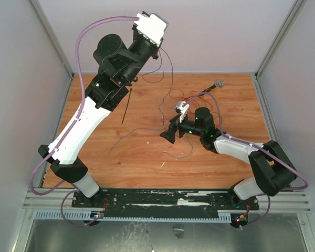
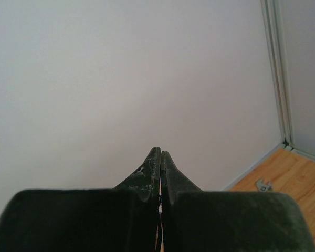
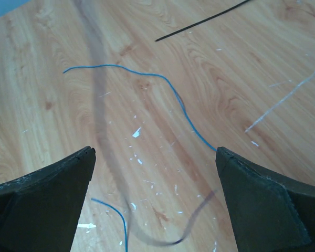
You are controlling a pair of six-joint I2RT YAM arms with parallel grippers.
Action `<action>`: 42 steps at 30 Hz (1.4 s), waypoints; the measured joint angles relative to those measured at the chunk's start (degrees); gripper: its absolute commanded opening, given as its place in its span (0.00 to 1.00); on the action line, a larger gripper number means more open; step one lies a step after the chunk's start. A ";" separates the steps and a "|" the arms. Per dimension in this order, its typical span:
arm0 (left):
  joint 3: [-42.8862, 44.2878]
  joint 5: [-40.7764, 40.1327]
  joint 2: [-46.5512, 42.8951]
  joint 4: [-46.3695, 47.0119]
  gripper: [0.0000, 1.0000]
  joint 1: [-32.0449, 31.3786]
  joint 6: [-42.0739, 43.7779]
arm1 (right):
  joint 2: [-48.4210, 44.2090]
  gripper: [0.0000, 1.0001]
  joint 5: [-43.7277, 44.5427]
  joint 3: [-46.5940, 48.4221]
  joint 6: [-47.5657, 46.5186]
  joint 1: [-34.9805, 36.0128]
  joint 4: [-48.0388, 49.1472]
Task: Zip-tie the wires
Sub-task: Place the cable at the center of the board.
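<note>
L gripper (image 2: 160,153) is up over the far edge of the wood tabletop (image 1: 142,164), pinched tight on a strand of the thin red, dark & grey wires (image 1: 185,98), which are bunched right of centre. R gripper (image 3: 155,152) is spread wide, low over centre. Thin straight black plastic zip tie (image 1: 126,106) lies flat left of centre.

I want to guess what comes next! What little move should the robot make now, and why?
Probably the right pincer should ease down and shut on the blurred strand of the wires that runs between its open fingers. The left pincer, shut and high in the air, seems to hold a strand up, while the zip tie lies unused on the table.
</note>
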 measured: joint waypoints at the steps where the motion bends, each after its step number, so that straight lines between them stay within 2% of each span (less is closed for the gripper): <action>1: 0.00 0.00 -0.09 0.00 0.00 0.00 -0.04 | 0.26 0.99 0.90 0.02 -0.02 0.00 0.46; 3: 0.00 0.00 -0.17 -0.02 0.00 -0.02 -0.15 | 0.90 0.97 2.45 0.44 -0.28 -0.07 0.83; 5: 0.02 0.00 -0.24 -0.09 0.00 -0.07 -0.17 | 2.10 0.87 3.63 1.75 -0.72 -0.07 0.87; 7: 0.00 0.00 -0.33 -0.20 0.00 -0.07 -0.20 | 3.26 0.66 4.22 3.04 -1.44 -0.09 0.87; 12: 0.00 -0.37 -0.81 -0.37 0.00 -0.07 -0.11 | 5.57 0.02 2.73 5.95 -2.86 -0.07 -0.31; 18: 0.00 -6.45 -1.77 -1.70 0.00 -0.07 0.92 | 2.19 0.00 2.64 4.13 -2.78 -1.20 -5.57; 23: -1.25 -16.61 -3.02 -4.98 0.00 -0.07 1.57 | -9.29 0.00 3.56 3.85 -0.59 -6.40 -15.67; 27: -5.42 -23.71 -3.78 -9.88 0.00 0.61 -0.74 | -14.47 0.00 6.95 8.92 0.20 -8.85 -26.99; 34: -14.12 -32.76 -1.90 -27.56 0.00 2.14 -12.26 | -16.31 0.00 16.44 16.85 0.24 -9.90 -45.99; 42: -29.62 -35.21 -6.49 -45.48 0.00 3.23 -27.39 | -18.71 0.00 17.53 18.73 0.85 -9.94 -59.47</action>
